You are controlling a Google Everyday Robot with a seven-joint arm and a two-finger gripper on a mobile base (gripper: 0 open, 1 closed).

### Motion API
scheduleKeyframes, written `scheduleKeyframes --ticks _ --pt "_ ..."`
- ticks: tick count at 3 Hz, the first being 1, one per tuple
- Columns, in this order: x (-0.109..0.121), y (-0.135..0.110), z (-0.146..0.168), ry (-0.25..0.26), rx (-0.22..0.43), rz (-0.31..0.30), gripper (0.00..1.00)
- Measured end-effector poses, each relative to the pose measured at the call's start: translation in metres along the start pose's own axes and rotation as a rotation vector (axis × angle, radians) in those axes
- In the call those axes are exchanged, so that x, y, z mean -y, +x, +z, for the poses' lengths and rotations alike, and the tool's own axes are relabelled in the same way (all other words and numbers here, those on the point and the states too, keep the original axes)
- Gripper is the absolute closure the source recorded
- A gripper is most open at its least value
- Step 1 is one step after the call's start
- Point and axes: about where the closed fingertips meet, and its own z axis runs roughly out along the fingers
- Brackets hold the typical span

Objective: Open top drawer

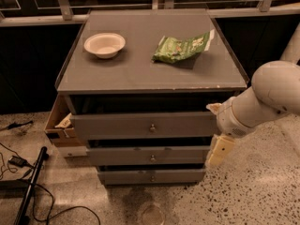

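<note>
The floor here is pale speckled stone, and a dark wall with metal rails runs along the back. At the far left, black cables point(18, 162) trail over the floor beside a black pole point(31, 184) that lies slanting toward me. Next comes a brown cardboard box point(57, 121), pressed against the left side of a grey cabinet point(140, 74).

On the cabinet's flat top a white bowl point(104, 44) sits toward the back left. A green packet point(183, 48) lies well to its right, near the back right corner.

Below the top are three grey fronts, one above the other. The top drawer point(117, 125) is the widest and tallest, sitting directly under the cabinet top, with a dark gap showing above its upper edge. Its small round knob point(152, 127) is at the centre of the front. The middle drawer point(122, 156) and the bottom drawer point(126, 177) sit beneath it, each narrower than the one above.

At the right, the robot's thick white arm point(269, 95) reaches in from the edge of the room. The gripper point(219, 152) hangs down from it, cream-coloured, just off the right end of the top drawer and level with the middle one. I cannot tell whether it touches the fronts, but it is open and holding nothing. It is well apart from the knob.
</note>
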Motion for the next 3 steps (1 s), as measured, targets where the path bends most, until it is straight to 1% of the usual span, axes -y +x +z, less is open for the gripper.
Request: scheduleKeyframes --ticks 1,2,3 --pt "0.011 -0.004 0.02 0.022 0.049 -0.015 0.0" --pt "0.011 -0.004 0.02 0.022 0.049 -0.015 0.0" --pt "0.012 0.006 0.031 0.019 0.055 -0.007 0.0"
